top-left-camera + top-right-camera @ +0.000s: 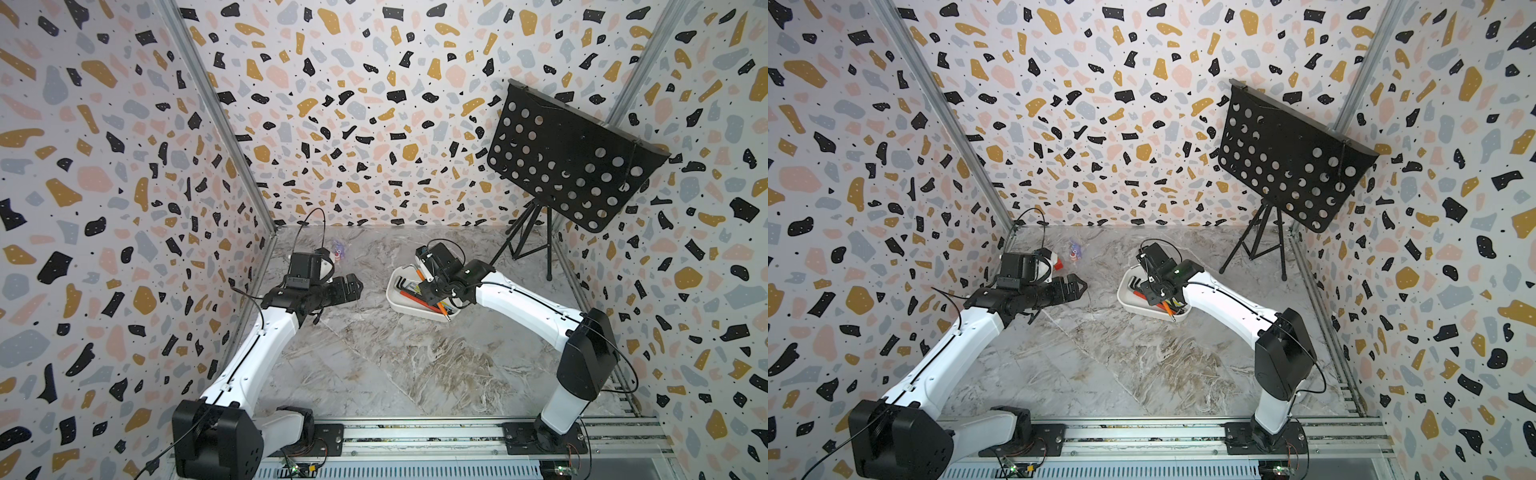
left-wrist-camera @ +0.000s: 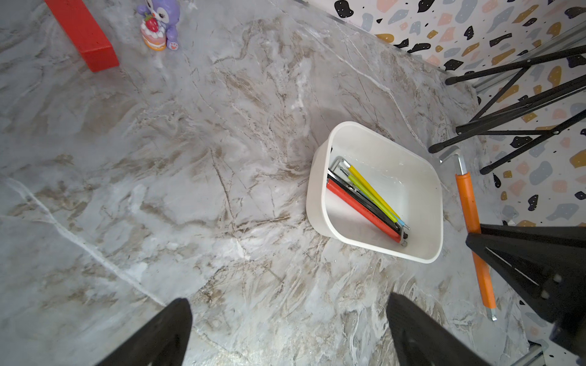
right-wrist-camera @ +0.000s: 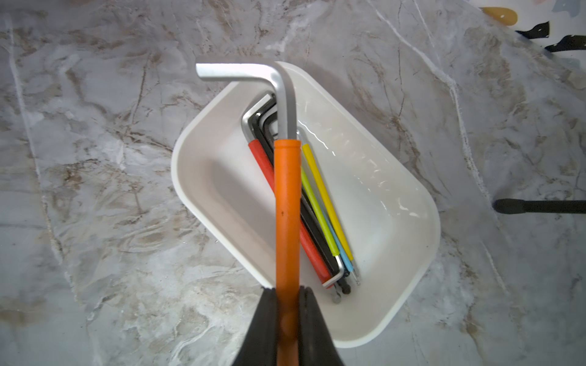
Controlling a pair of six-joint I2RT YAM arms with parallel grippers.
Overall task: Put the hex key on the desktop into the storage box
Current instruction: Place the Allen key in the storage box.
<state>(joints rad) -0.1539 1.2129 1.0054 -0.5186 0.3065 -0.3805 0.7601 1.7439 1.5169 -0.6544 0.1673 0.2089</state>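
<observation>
orange hex key held over the storage box

the right gripper (image 3: 287, 290) is clenched on the lower part of the long orange-sleeved silver hex key (image 3: 287, 196), its two black fingers pressed against either side of the sleeve. the hex key hangs above the shallow glossy white storage box (image 3: 234, 202), running slantwise across the box. it is not lying in the box; whether its lower tip touches anything there cannot be told. its bare silver bend and short arm stick out past the rim at one short end of the box.

inside the box, against one long wall, lies a bundle of other keys (image 3: 326, 206): one red-sleeved, some black, one yellow, one green, one blue, with a bent silver end among them.

the box sits on the grey-and-white marble-patterned desktop (image 3: 95, 158). the left gripper (image 2: 287, 329) is well apart from the box, on the side of the left arm, above bare desktop. its fingers are spread wide with nothing between them.

also well apart from the box, beyond the left gripper, are a red rectangular block (image 2: 85, 35) and a small purple toy figure (image 2: 160, 22). on the opposite side of the box, near it, stands a black perforated music stand (image 1: 573, 158).
</observation>
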